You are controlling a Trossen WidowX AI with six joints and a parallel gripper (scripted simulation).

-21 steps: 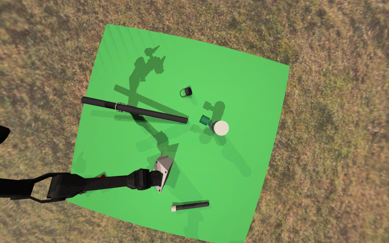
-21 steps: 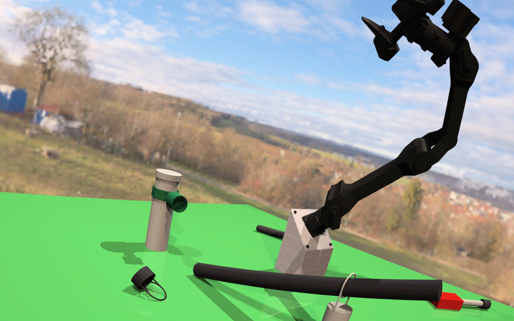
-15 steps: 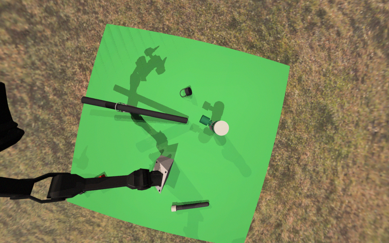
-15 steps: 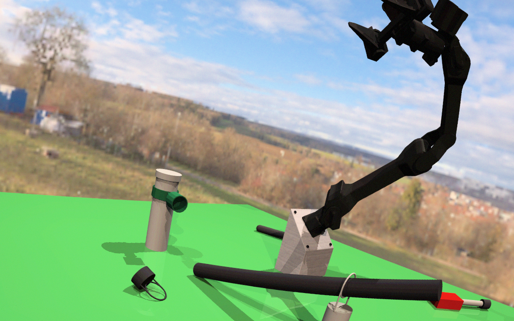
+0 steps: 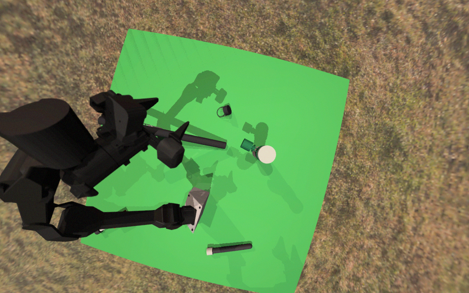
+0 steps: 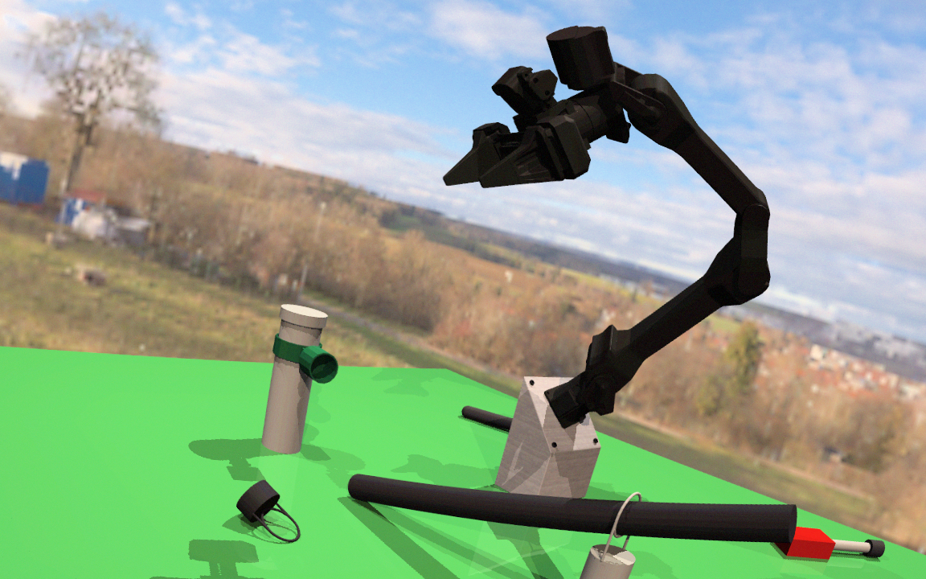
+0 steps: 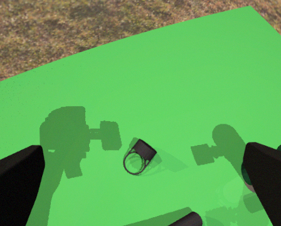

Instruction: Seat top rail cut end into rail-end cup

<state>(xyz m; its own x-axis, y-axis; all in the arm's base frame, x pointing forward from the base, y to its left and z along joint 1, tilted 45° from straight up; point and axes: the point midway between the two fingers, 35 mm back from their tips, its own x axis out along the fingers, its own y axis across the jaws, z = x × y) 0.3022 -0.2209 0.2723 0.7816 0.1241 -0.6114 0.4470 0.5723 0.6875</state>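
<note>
Rail Waits Short of Its Cup as Open Gripper Hovers

The rail (image 5: 203, 141) (image 6: 495, 503) (image 7: 187, 220), a long dark tube, runs through the wire loop (image 6: 619, 515) of the cap on the small post (image 6: 607, 561), its cut end lying near the cup (image 5: 247, 145) (image 6: 321, 364) but apart from it. The green cup faces the rail from the band (image 6: 286, 348), which sits high on the big post (image 6: 286, 410), a little under the post cap (image 5: 266, 154) (image 6: 303, 314). The gripper (image 6: 463, 181) (image 7: 147, 155), its jaws spread wide with nothing between them, hangs above the work. On the green mat (image 5: 301, 109) (image 6: 92, 432) (image 7: 178, 78), nearer the rail's cut end than its other end, lies a loose black loop cap (image 5: 226, 110) (image 6: 258, 498) (image 7: 145, 150).

Seating has yet to be done, and the likeliest trouble is aim. In the exterior view the rail's cut end appears lower than the cup's mouth, so a straight push could butt the rim and knock the band down or around the post. A grip taken far from the cut end might let the rail swing about the loop, while too hard a pull toward the cup could drag the other end out of it. Fingers coming down off-line could roll the rail aside, and a hurried release might draw a half-seated end back out.
</note>
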